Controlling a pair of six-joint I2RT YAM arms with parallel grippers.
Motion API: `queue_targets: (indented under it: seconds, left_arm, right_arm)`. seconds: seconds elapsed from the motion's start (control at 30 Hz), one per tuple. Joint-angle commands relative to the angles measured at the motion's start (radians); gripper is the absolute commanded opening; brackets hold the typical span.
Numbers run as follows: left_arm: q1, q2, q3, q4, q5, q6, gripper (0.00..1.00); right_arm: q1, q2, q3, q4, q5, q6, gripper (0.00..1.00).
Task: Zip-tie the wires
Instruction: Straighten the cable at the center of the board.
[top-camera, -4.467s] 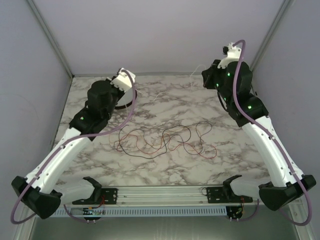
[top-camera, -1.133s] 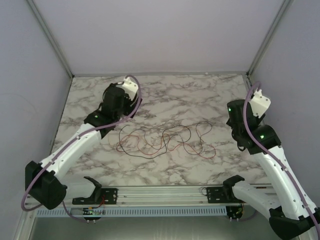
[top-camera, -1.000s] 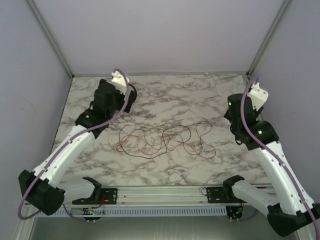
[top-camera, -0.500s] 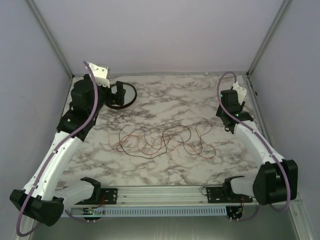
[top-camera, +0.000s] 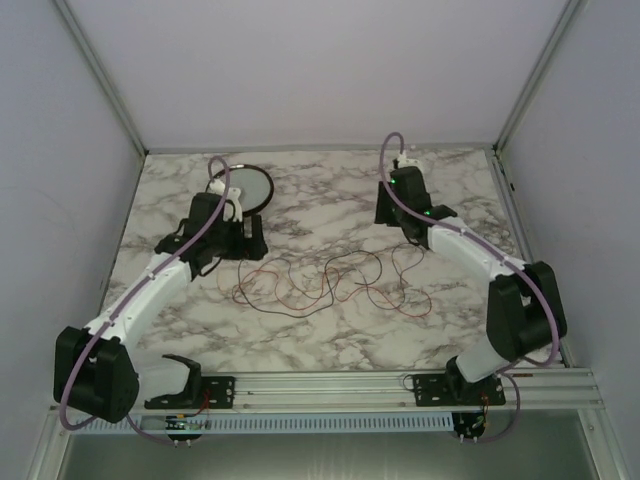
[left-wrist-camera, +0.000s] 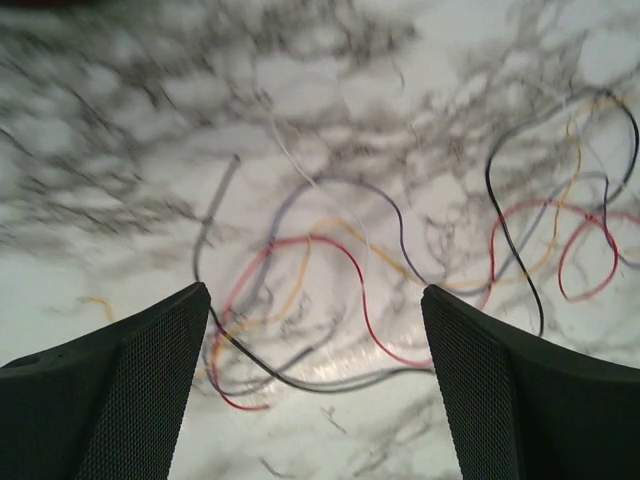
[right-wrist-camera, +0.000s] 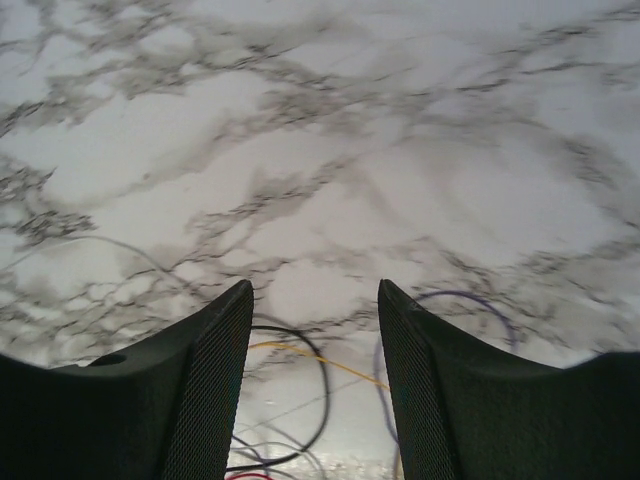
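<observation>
Marble tabletop (top-camera: 330, 340) holds wires (top-camera: 330, 282) at centre: thin red and dark strands, loose loops. Light, floppy, springy, I judge. Both spread: left pincer (left-wrist-camera: 315, 300) over left loops, right pincer (right-wrist-camera: 315, 290) near far-right end. I'd pinch where strands cross.

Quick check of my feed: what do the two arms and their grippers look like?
Both arms have white links and black joint housings: left arm, right arm. A purple cable runs along each, and small green lights dot the right arm's housings. Left gripper and right gripper carry black fingers with mesh-textured pads.
</observation>
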Motion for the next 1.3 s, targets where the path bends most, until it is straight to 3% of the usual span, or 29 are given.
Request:
queue_targets:
  seconds: [0.0, 0.37, 0.7, 1.27]
  left_arm:
    - [-0.006, 0.005, -0.052, -0.004, 0.173, -0.121, 0.84]
    - [-0.128, 0.102, -0.135, 0.047, 0.119, -0.193, 0.65]
    - [-0.171, 0.251, -0.109, 0.155, 0.043, -0.184, 0.39]
    - [-0.181, 0.383, -0.013, 0.146, -0.025, -0.105, 0.26]
  right_arm:
    - [0.050, 0.082, 0.098, 0.044, -0.092, 0.000, 0.53]
    - [0.133, 0.276, 0.250, 0.023, -0.162, 0.001, 0.54]
    - [0.150, 0.275, 0.243, 0.018, -0.155, 0.000, 0.54]
    - [0.150, 0.255, 0.216, 0.005, -0.128, -0.003, 0.54]
